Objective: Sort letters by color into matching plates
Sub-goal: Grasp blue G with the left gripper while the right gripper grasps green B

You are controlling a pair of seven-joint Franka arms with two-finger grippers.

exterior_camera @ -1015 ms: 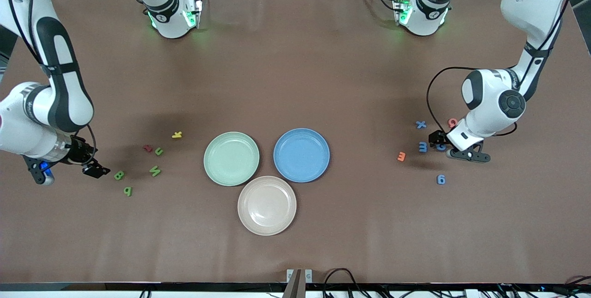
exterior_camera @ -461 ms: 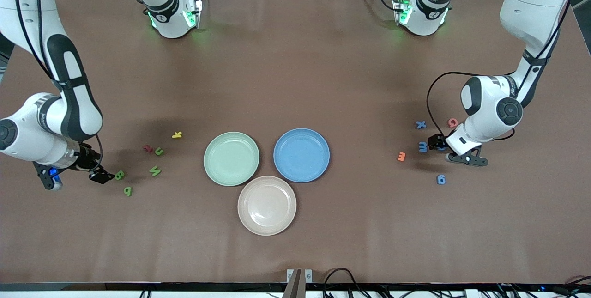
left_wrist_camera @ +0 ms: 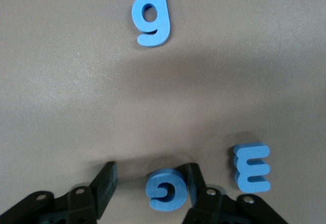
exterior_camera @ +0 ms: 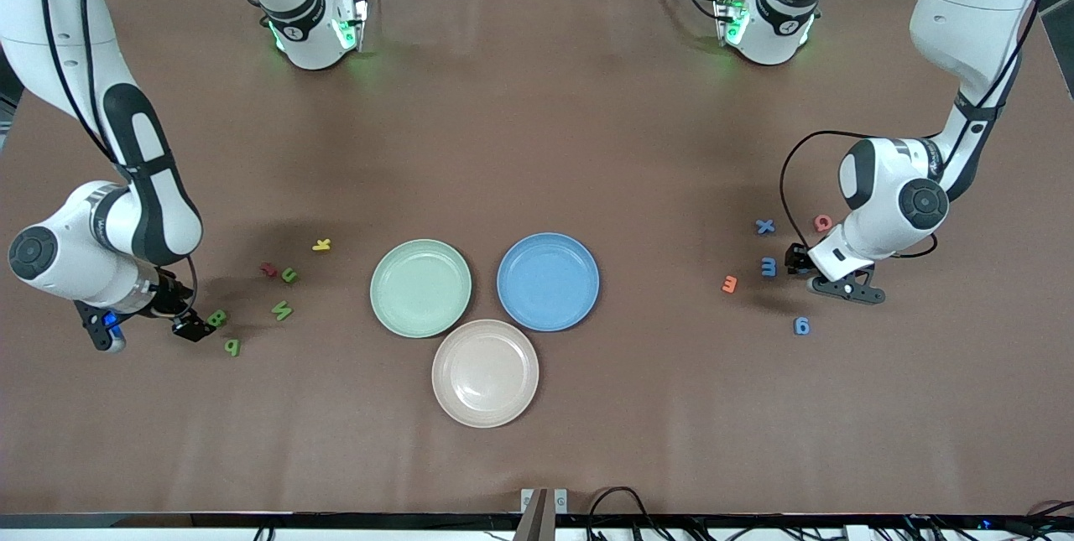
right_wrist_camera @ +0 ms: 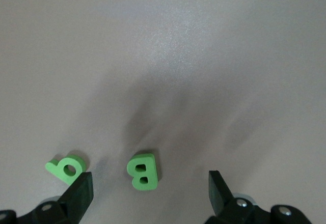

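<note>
The green B [right_wrist_camera: 142, 170] lies between the spread fingers of the right gripper [right_wrist_camera: 147, 193], while the left gripper [left_wrist_camera: 150, 191], also spread, straddles a blue letter [left_wrist_camera: 165, 188].

Three plates [exterior_camera: 420, 288] clustered mid-table. One group of letters [exterior_camera: 283, 310] toward right arm's end, another group [exterior_camera: 768, 267] toward left arm's end.
</note>
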